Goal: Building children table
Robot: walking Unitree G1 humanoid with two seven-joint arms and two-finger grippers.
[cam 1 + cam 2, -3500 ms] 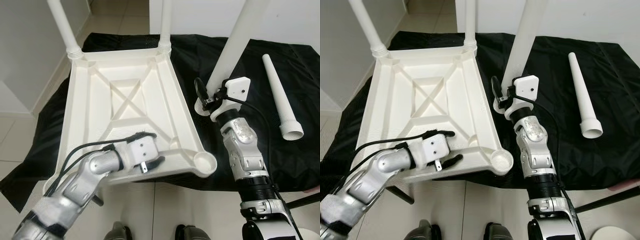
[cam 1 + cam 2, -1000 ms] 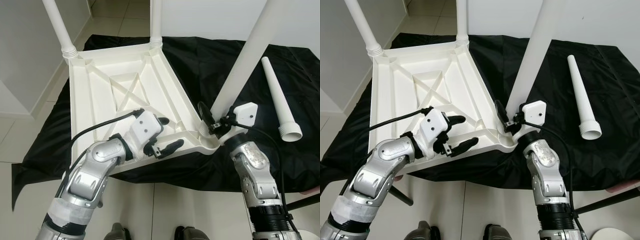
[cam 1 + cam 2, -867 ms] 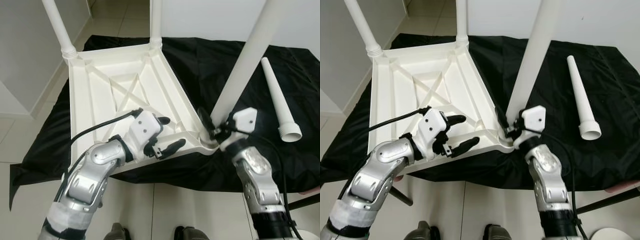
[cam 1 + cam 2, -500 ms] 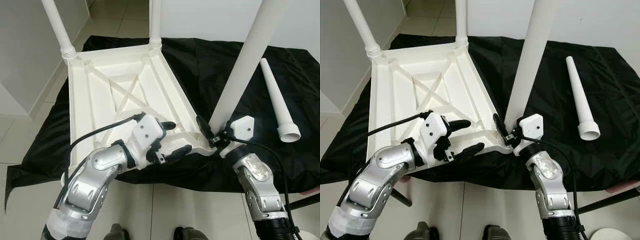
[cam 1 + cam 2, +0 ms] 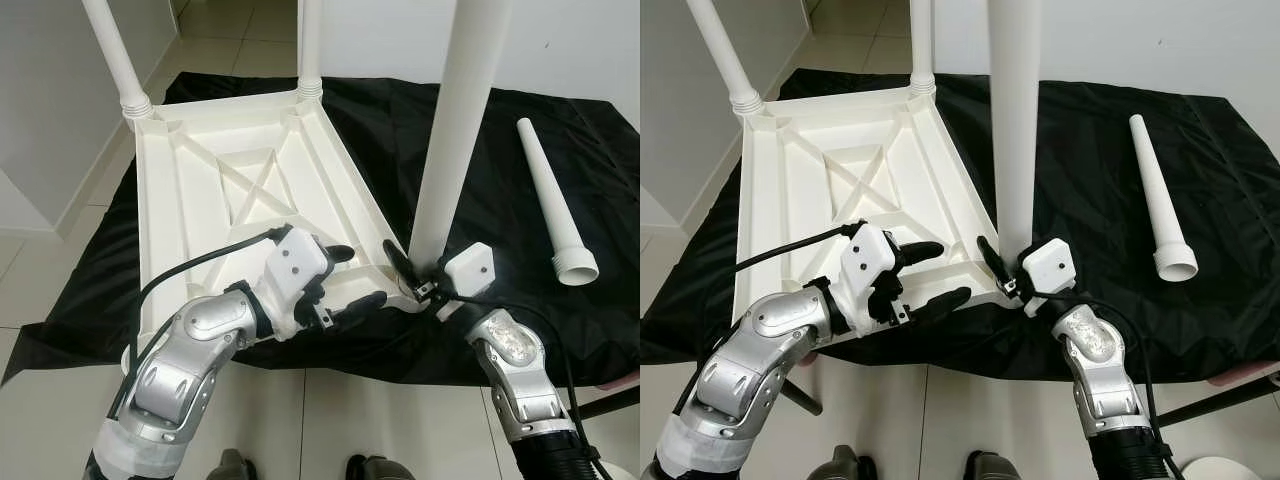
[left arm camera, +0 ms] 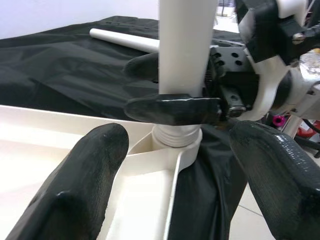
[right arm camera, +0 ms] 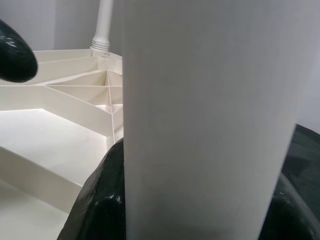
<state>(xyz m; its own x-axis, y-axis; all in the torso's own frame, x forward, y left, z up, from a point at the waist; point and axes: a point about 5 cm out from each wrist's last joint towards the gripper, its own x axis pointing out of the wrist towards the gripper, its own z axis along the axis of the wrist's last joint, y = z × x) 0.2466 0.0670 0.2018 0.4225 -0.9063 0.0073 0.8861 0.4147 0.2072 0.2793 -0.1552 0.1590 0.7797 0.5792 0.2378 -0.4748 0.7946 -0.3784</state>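
While the white tabletop [image 5: 230, 190] lies upside down on a black cloth [image 5: 480, 150], the right gripper [image 5: 418, 272] pinches the base of a white leg [image 5: 455, 130] that stands nearly upright at the tabletop's near right corner. Its black fingers [image 6: 172, 109] are pressed against opposite sides of the leg, just above the threaded end, and that end sits in the round corner socket [image 6: 175, 145]. In the right wrist view the leg rises directly between the two fingers, with the ribbed underside of the tabletop beyond it.

Just to the left of that gripper, the left gripper [image 5: 345, 280] sits at the tabletop's near edge, fingers spread, one lying over the rim on the ribbed underside and the other below the edge. It grips nothing that can be made out; whether the fingers touch the plastic is unclear.

On the far side of the tabletop from both grippers, two more legs [image 5: 118, 55] already stand in the far corners. Well to the right of the right gripper, a loose leg [image 5: 555, 205] lies flat on the cloth, wide end toward the robot. Pale floor tiles [image 5: 40, 400] surround the cloth.
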